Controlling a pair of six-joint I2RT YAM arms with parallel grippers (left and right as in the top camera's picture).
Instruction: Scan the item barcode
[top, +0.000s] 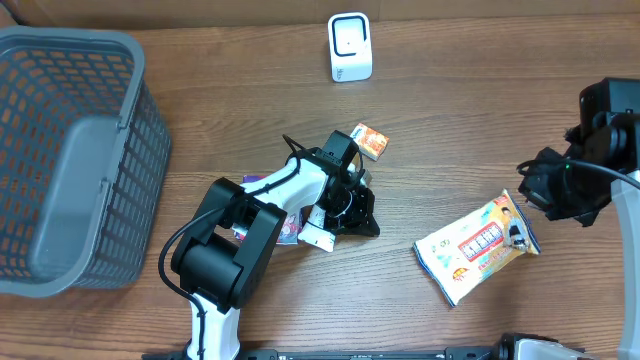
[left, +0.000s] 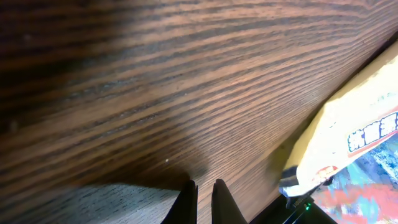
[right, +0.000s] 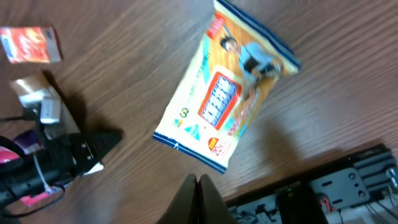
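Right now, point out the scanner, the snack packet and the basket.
scanner (top: 350, 47): overhead view, its front face.
snack packet (top: 478, 246): overhead view, middle of printed face.
basket (top: 142, 140): overhead view, right mesh wall.

**Camera set, as it reads on my screens**

1. Overhead. Fixed above the table (top: 450, 110), facing straight down. It is far enough off that I get both arms, the grey basket (top: 70, 150) at the left edge and the white scanner (top: 350, 47) at the far edge.
2. Left wrist. Very low, skimming the wood; blurred grain fills most of my frame. The left gripper (left: 202, 198) sits at the bottom edge, a corner of the snack packet (left: 357, 130) at right.
3. Right wrist. Higher, tilted down over the whole packet. The right gripper (right: 198, 194) is at bottom centre, the left gripper and a small orange box (right: 30, 45) at left.
4. Overlap. The packet shows in all three views; the orange box in overhead and right wrist only.
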